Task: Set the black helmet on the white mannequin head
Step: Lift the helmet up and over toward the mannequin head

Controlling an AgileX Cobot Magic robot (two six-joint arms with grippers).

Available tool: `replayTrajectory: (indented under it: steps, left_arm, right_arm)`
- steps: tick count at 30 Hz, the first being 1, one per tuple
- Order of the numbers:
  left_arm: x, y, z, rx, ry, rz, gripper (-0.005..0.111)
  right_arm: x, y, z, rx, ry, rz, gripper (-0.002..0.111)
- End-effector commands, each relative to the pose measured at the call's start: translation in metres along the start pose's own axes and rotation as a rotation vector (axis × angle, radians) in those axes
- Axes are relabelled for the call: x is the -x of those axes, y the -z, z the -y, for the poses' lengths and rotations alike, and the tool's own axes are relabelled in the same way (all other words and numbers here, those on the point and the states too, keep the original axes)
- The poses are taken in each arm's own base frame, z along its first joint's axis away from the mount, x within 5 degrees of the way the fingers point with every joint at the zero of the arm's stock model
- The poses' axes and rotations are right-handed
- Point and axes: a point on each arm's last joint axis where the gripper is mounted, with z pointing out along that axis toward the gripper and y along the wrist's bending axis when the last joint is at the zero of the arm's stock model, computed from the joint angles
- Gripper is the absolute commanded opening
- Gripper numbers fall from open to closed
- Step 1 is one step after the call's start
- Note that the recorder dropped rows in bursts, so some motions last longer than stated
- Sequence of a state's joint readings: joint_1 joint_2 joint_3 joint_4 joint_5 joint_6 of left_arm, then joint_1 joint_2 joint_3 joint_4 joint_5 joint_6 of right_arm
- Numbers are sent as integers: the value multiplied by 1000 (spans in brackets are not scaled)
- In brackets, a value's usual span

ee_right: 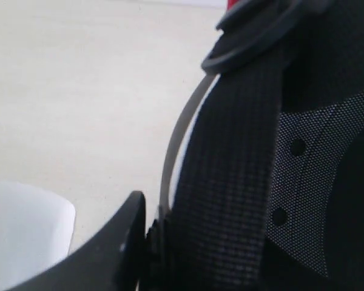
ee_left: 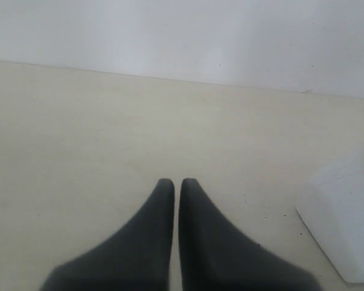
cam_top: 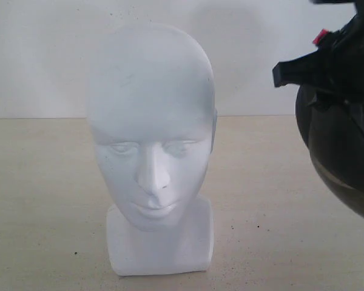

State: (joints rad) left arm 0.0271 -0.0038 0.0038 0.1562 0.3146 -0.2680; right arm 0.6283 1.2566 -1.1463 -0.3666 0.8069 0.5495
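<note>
The white mannequin head (cam_top: 150,151) stands upright on the beige table, facing the exterior camera; its bald top is bare. The black helmet (cam_top: 343,115) hangs in the air at the right edge, partly cut off, its tinted visor low and a black strap buckle with a red tab sticking out to the left. In the right wrist view the helmet's webbing strap and mesh lining (ee_right: 261,170) fill the right half of the picture, and my right gripper (ee_right: 155,233) is shut on the helmet's edge, one finger (ee_right: 118,242) showing. My left gripper (ee_left: 172,183) is shut, empty, low over the table beside the head's base (ee_left: 346,224).
The beige table (cam_top: 42,200) runs back to a plain white wall (cam_top: 42,54). A corner of the head's white base (ee_right: 21,233) shows in the right wrist view. Nothing else stands on the table.
</note>
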Motion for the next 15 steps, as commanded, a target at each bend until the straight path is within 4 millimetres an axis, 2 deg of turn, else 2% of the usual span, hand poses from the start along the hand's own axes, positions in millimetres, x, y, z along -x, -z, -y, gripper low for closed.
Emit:
replayTrajectory:
  steps: [1,9,15]
  left_arm:
    - [2,0,0,1,0,9,5]
    - [2,0,0,1,0,9,5]
    - [2,0,0,1,0,9,5]
  right_arm:
    - [14,51,13,21,40,216,0]
    - [13,120,26,112,141,493,0]
    - [-2,159,33,195,218,739,0]
